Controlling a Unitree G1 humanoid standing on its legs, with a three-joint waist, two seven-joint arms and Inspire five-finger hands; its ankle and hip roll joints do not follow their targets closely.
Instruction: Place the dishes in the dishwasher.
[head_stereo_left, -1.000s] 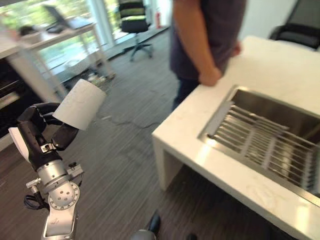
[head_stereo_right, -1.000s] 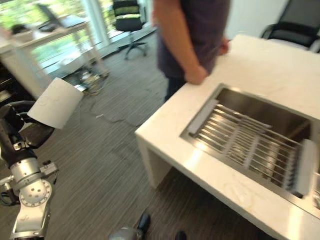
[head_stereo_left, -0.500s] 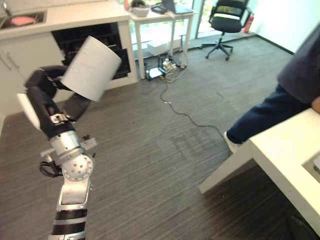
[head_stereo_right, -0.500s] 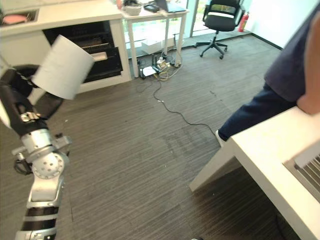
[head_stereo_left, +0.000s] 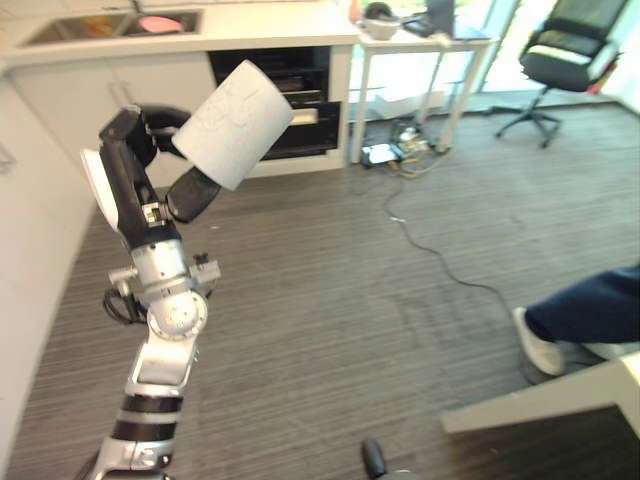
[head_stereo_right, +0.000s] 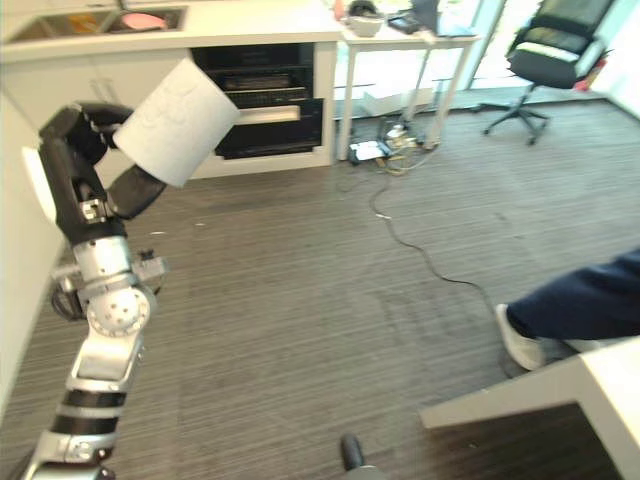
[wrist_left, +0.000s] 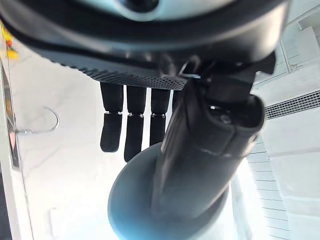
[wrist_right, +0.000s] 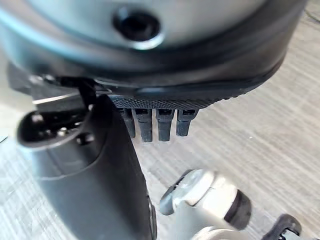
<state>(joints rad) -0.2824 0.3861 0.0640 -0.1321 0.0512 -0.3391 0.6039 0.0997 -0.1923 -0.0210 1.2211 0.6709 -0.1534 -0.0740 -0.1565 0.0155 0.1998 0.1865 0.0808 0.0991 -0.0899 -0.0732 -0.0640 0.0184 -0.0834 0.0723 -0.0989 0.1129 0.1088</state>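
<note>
At the left of both eye views our left hand (head_stereo_left: 150, 160) is raised at the end of its upright arm, with its fingers and thumb curled round a white cup (head_stereo_left: 235, 125) that sits tilted, its flat bottom turned up and to the right; in the left wrist view the cup's rounded body (wrist_left: 135, 200) lies between the thumb and the row of fingers. We judge this to be the carrying step: one dish is in hand and has not yet been put away. At the upper middle of the frame an open, dark dishwasher (head_stereo_left: 295, 95) sits under the white countertop (head_stereo_left: 260, 20), well apart from the cup across the striped grey floor (head_stereo_left: 330, 300). Our right hand (wrist_right: 150, 125) shows in its own wrist view with its fingers hanging straight and nothing between them. A person's leg and white shoe (head_stereo_left: 540, 345) come in at the lower right, beside the corner of a white table (head_stereo_left: 560, 400). Next, we think, we must close the gap to the dishwasher, keep the grip firm, and bring the cup down over a rack.
</note>
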